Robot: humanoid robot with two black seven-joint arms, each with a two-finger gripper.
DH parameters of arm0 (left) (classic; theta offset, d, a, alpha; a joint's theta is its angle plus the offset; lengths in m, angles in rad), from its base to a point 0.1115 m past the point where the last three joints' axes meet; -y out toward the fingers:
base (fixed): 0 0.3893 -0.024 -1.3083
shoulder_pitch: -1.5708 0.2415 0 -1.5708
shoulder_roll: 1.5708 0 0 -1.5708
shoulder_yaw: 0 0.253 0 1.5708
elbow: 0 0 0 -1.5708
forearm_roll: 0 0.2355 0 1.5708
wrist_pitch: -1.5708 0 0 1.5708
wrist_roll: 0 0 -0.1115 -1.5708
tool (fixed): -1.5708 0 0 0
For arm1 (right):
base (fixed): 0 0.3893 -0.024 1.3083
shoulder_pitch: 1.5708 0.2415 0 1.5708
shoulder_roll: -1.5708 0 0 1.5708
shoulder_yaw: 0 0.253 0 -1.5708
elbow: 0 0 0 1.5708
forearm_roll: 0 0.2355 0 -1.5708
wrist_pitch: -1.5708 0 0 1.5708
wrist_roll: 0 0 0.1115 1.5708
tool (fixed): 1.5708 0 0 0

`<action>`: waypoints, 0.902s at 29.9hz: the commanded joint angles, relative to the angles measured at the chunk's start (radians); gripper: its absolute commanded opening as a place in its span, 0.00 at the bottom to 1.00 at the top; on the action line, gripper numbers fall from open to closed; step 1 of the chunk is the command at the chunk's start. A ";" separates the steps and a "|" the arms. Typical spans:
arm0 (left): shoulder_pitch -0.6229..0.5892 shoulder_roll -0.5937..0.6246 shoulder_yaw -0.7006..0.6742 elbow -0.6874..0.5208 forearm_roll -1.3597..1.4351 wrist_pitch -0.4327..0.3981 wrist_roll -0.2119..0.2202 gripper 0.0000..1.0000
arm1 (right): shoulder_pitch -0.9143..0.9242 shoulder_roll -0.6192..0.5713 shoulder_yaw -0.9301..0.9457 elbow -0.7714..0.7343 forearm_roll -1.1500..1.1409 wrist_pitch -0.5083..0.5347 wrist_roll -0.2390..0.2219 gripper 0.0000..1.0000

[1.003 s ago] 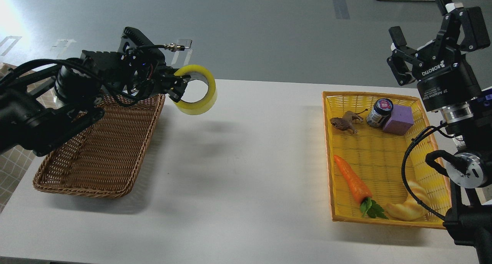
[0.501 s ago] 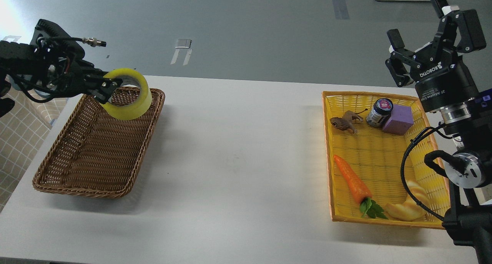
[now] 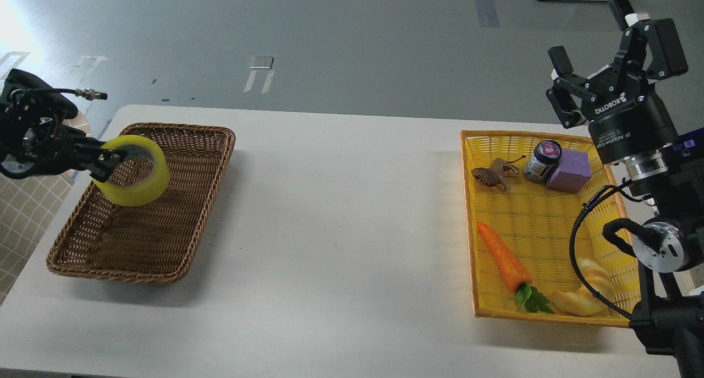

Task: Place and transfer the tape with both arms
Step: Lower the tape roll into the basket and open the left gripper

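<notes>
Here the left end effector (image 3: 104, 166) pinches the tape (image 3: 132, 170) wall over the brown basket (image 3: 181, 202); right end effector (image 3: 608, 59) gapes empty, far away

The left arm came in low from the left edge, its wrist tilted steeply down and to the right. Its tool (image 3: 107, 166) was clamped, one finger threaded through the hole of what it carried, the other pressed to the outer wall. A cable with a metal plug jutted from the top of that wrist. The right arm rose along the right edge, elbow low, forearm tilted up and back. Its tool (image 3: 605, 48) stood high, both fingers spread wide and pointing upward with nothing between them, the ROBOTIQ marking facing the head view.
</notes>
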 commanded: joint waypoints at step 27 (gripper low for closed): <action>0.017 -0.143 0.081 0.235 -0.052 0.160 -0.041 0.32 | -0.061 0.000 0.003 0.025 0.000 -0.003 -0.002 1.00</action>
